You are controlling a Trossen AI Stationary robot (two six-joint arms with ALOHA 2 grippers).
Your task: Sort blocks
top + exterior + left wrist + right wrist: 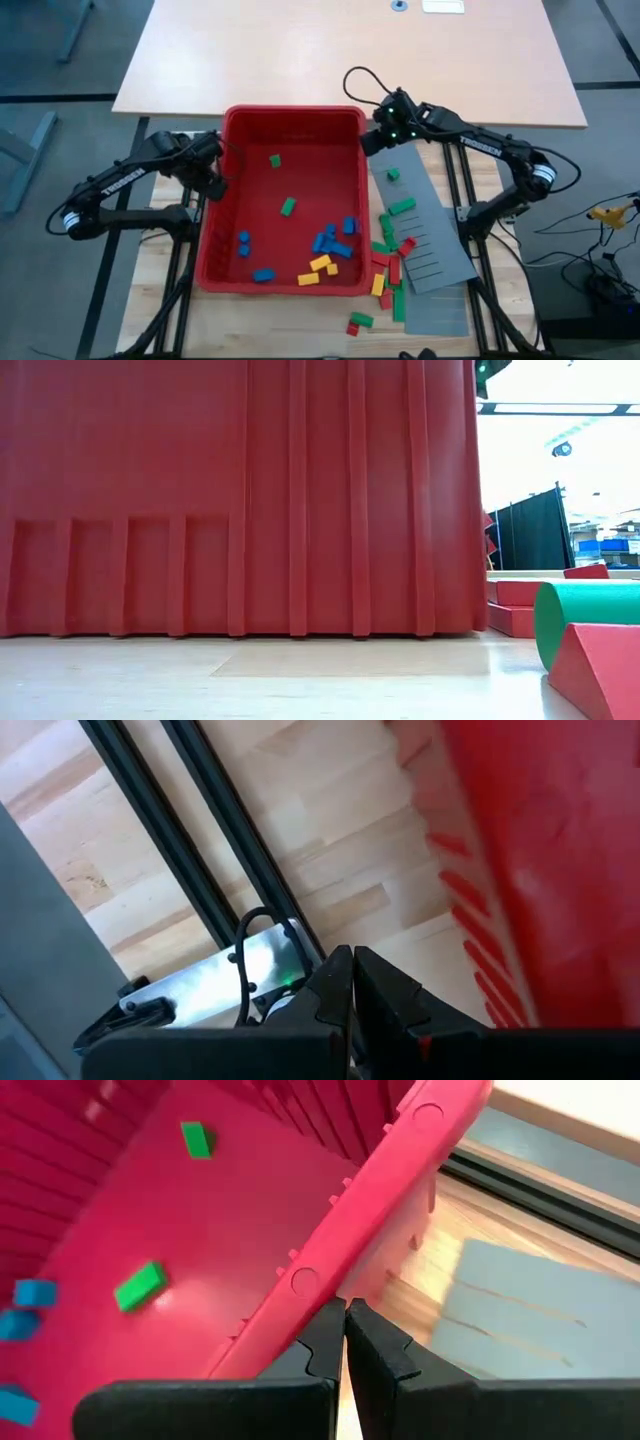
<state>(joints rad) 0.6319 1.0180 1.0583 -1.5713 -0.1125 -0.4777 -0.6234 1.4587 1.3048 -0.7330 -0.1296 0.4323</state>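
Right gripper (345, 1342) at far right corner of red bin (230, 125), fingers pressed together, empty, just beside the rim. Left gripper (352, 990) by bin's left wall, pressed together too, nothing held. Blocks (330, 245) scattered in bin; more on grey slotted panel (435, 250) to the right.

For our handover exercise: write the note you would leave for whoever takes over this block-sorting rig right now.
Left gripper: shut, empty, outside the red bin's left wall.
Right gripper: shut, empty, at the bin's far right corner, by the rim.
Blocks: inside the bin lie two green blocks, a cluster of blue blocks and yellow blocks. Outside, on and beside the grey slotted panel, lie the red and green blocks, with one yellow among them.
Done: colours look partly split, blue and yellow mostly in the bin.
Left: green blocks in the bin and the stray yellow outside probably need moving.
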